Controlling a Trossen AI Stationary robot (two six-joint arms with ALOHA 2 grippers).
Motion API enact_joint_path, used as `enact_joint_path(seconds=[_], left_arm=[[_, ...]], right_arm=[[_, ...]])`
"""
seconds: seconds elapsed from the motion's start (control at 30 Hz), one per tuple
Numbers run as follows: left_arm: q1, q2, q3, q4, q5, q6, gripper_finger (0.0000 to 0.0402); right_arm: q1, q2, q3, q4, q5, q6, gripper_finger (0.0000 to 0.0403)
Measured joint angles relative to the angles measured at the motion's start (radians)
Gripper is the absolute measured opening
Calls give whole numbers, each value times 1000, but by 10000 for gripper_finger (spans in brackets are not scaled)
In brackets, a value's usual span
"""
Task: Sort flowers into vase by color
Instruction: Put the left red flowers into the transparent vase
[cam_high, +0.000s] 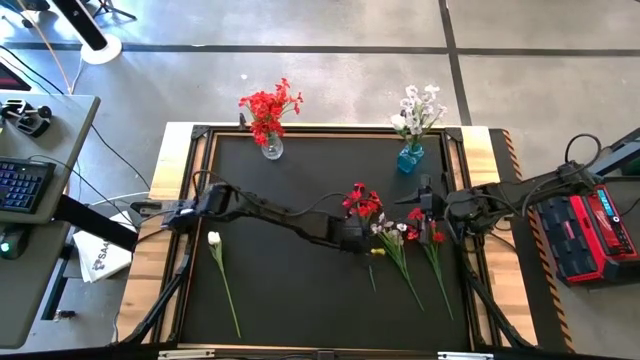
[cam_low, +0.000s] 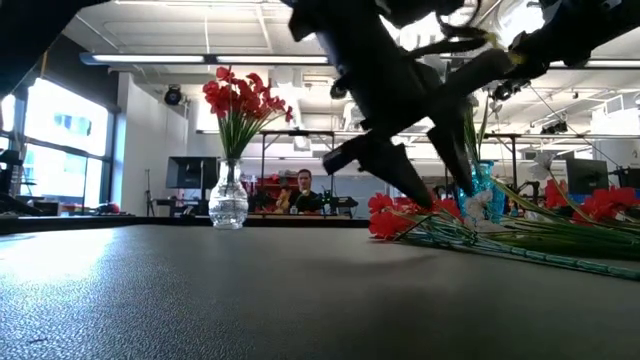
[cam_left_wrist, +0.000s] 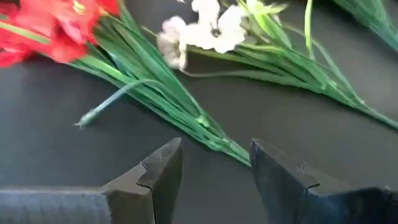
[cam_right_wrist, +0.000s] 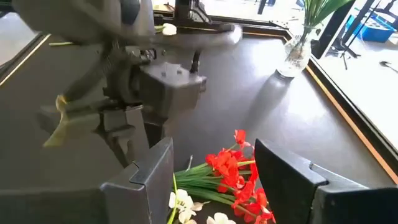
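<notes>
Stems first: my left gripper (cam_left_wrist: 214, 171) hovers released right over the red flower (cam_high: 361, 200) stem on the table; I'd drop straight, pinch low. Right gripper (cam_right_wrist: 214, 171) waits released just beyond, above the pile.

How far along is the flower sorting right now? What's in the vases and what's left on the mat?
Done: red flowers stand in the clear vase and white ones in the blue vase. In hand: the left gripper hangs open over the green stems of a red flower, nothing gripped yet; the right gripper waits open nearby. Left: that mixed pile and a lone white flower on the mat.
</notes>
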Motion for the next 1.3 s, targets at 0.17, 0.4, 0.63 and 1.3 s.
enact_joint_path(seconds=[0.17, 0.4, 0.63, 1.3], left_arm=[[13, 31, 26, -44, 47, -28, 177], [32, 39, 26, 16, 9, -54, 210], [40, 84, 26, 116, -5, -86, 247], [80, 80, 26, -27, -34, -65, 118]], right_arm=[[0, 3, 0, -9, -1, 8, 197], [13, 2, 0, -8, 3, 17, 197], [43, 2, 0, -8, 3, 19, 197], [59, 2, 0, -1, 10, 23, 197]])
